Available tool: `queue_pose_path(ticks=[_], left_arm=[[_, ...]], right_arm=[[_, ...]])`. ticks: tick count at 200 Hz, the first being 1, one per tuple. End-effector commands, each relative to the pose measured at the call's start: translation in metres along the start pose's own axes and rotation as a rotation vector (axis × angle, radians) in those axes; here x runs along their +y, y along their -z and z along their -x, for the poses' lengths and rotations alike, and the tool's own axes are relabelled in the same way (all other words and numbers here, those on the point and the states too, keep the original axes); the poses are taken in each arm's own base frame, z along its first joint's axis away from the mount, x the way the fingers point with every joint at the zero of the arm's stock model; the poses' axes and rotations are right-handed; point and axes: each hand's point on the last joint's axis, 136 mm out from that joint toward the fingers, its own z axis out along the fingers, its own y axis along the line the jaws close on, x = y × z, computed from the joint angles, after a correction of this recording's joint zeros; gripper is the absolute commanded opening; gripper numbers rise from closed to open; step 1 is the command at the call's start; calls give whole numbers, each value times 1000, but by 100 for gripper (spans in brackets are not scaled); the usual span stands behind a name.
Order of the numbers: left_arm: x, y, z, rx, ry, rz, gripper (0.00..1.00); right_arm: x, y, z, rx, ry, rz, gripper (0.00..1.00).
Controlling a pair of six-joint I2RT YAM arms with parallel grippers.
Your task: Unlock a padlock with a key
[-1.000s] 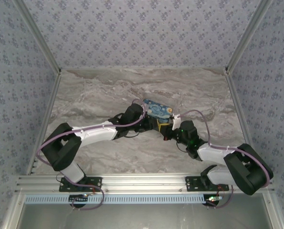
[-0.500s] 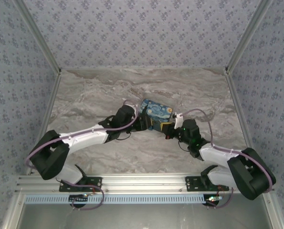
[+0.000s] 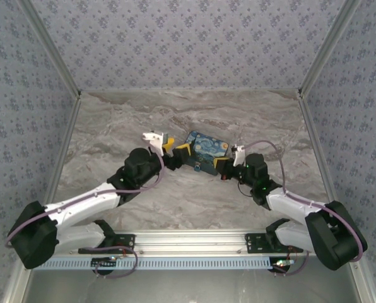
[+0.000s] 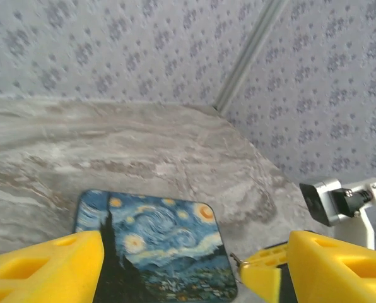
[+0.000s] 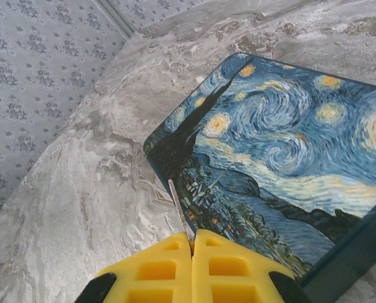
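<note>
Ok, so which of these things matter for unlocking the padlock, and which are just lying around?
For the job: the key, a thin sliver pinched in the shut right claw; the open left claw.
Just lying about, as far as I can see: nothing; the starry-print box, on the marble table, has the padlock on its front.

The left arm and right arm have white link shells, rounded black joint housings and lilac cables. The left gripper and right gripper have blocky yellow fingers with rectangular recesses.
</note>
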Motion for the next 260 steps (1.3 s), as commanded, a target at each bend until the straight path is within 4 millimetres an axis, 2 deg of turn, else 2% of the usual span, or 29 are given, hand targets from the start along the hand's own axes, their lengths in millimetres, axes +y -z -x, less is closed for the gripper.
queue_pose_path(ticks=[1,20,48,71,99,132,166,205,237,260], left_arm=[[21,13,23,-42,-131,106,76],[39,19,2,147,-154,175,78],[44,29,-56,386,-123,148,72],[44,31,-93,435,-43,95,71],[34,27,-120,458,-77,29,73],[24,13,-136,487,-106,-44,75],[24,0,-151,511,-109,-63,75],[23,-15,-170,551,-117,-88,75],[21,-25,-177,547,-171,-116,75],[19,-33,-180,536,-193,-140,74]], right_arm=[[4,-3,8,4,-8,9,0],[2,-4,8,16,-15,-3,0],[0,-8,8,36,-37,-14,0],[-2,-15,10,44,-74,-9,0],[-6,-25,14,49,-166,49,0],[-12,-39,15,90,-223,39,0],[-22,-43,14,125,-242,-15,0],[-39,-43,-9,204,-280,-110,0],[-52,-45,-34,288,-276,-169,0],[-53,-47,-46,321,-273,-188,0]])
